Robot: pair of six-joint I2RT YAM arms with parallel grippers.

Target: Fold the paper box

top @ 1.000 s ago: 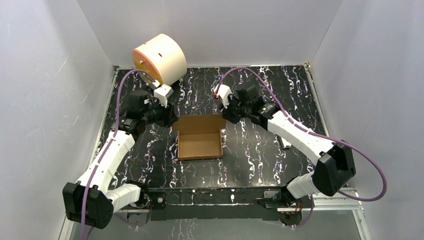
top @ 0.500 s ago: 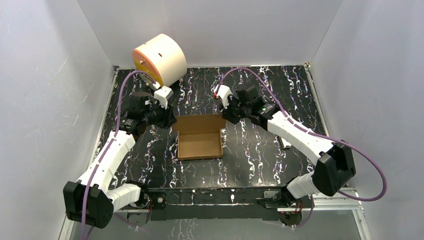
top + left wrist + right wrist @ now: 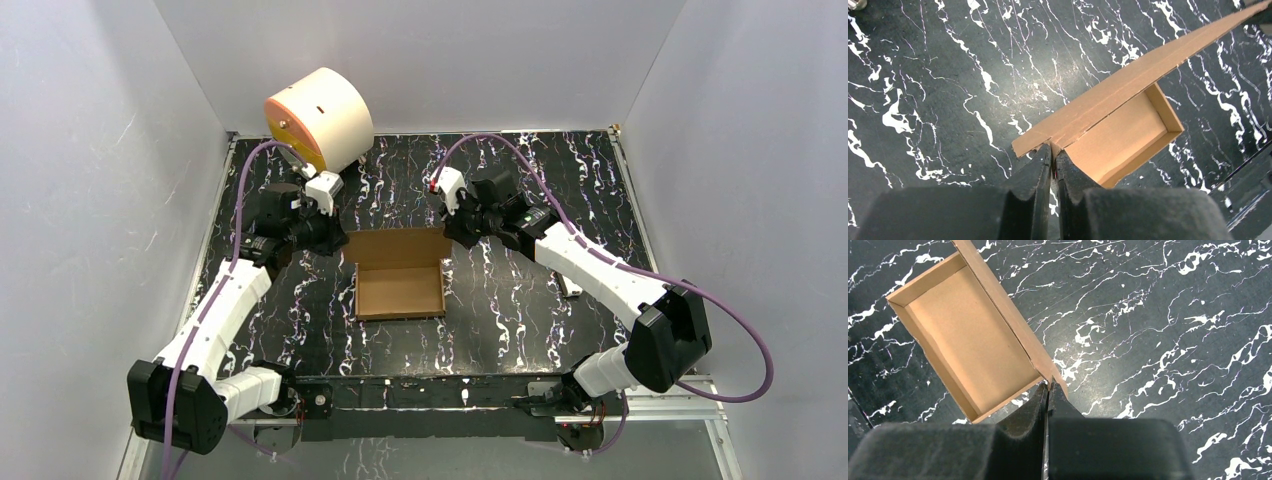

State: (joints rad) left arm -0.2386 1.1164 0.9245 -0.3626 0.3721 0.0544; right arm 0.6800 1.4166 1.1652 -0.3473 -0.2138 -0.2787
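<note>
The brown paper box [image 3: 400, 285] sits mid-table as a shallow open tray with its back lid flap [image 3: 398, 245] raised. My left gripper [image 3: 340, 240] is shut on the flap's left corner; in the left wrist view its jaws [image 3: 1053, 152] pinch the cardboard edge, with the flap [image 3: 1128, 85] running up to the right and the tray [image 3: 1125, 140] beside it. My right gripper [image 3: 447, 237] is shut on the flap's right corner; in the right wrist view its jaws [image 3: 1048, 390] clamp the flap's end [image 3: 1013, 325], with the tray [image 3: 968, 340] to the left.
A cream cylinder with an orange face [image 3: 320, 118] stands at the back left, just behind my left arm. A small white-and-black bar [image 3: 570, 287] lies right of the box, under my right arm. White walls close in the black marbled table [image 3: 560, 180].
My left gripper has shifted slightly back and left and has just closed on the flap's corner. The right gripper and the box look unmoved.
</note>
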